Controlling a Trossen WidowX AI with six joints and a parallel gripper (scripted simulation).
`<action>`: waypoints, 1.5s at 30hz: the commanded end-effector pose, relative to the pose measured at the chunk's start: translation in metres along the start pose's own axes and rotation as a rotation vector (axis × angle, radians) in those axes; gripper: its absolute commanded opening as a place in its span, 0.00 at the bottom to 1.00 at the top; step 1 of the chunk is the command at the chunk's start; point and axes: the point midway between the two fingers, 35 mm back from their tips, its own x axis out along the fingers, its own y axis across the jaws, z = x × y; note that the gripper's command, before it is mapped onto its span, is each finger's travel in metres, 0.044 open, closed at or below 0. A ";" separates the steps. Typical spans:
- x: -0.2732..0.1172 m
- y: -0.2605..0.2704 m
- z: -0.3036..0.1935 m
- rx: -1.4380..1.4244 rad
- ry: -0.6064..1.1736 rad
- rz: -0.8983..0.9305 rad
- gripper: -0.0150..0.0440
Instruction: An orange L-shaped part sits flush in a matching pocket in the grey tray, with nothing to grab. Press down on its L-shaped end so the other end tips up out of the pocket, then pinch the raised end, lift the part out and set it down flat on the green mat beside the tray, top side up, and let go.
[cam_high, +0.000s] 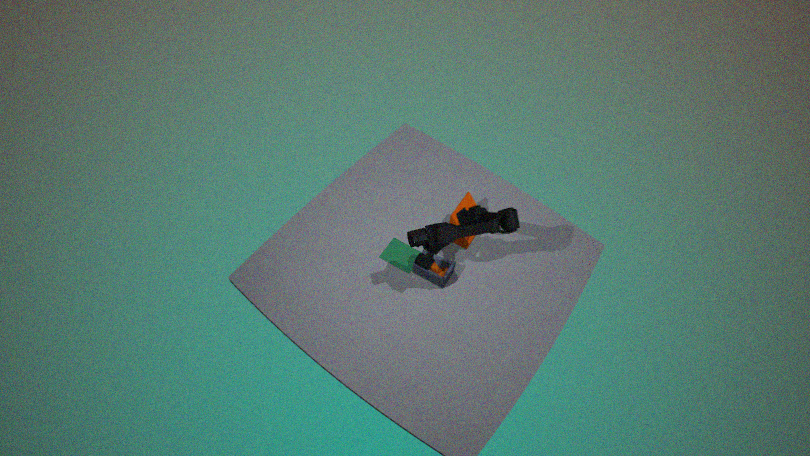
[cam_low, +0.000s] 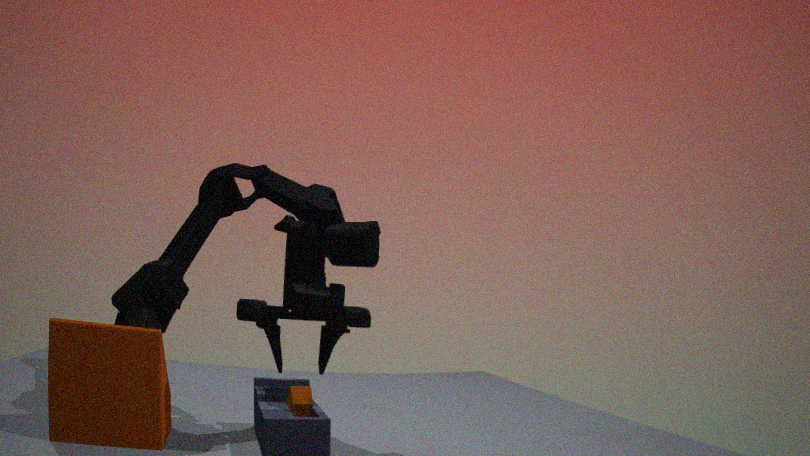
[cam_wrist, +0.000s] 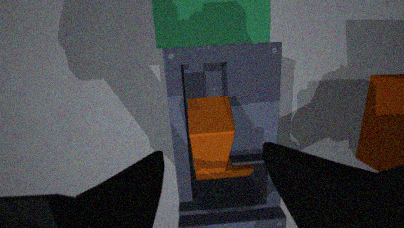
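The orange L-shaped part (cam_wrist: 210, 135) lies in the pocket of the grey tray (cam_wrist: 252, 70), at the centre of the wrist view, tipped so that one end rises out of the pocket while its short foot sits low near the bottom of the frame, pointing right. In the exterior view the raised end of the part (cam_low: 299, 399) shows as a small orange block standing above the tray's rim (cam_low: 290, 427), low in the frame and left of centre. The green mat (cam_wrist: 212, 22) touches the tray's far edge at the top of the wrist view; from the top view the mat (cam_high: 399, 254) lies just left of the tray (cam_high: 439, 273), with a spot of orange (cam_high: 437, 267) visible inside it. The gripper (cam_low: 300, 362) hangs above the tray, pointing straight down, its jaws spread apart with nothing between them and its tips clear of the part. In the wrist view the two dark fingers fill the lower corners, one on either side of the tray. The black arm (cam_low: 226, 192) arches up from its base at the left, behind a large orange block (cam_low: 104, 385) standing on the grey table top (cam_high: 351, 317).
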 end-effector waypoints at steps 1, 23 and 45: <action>0.005 -0.001 0.000 0.005 0.006 0.003 0.73; 0.040 0.000 -0.001 0.005 0.006 0.003 0.73; 0.047 0.002 0.000 -0.001 0.000 0.006 0.44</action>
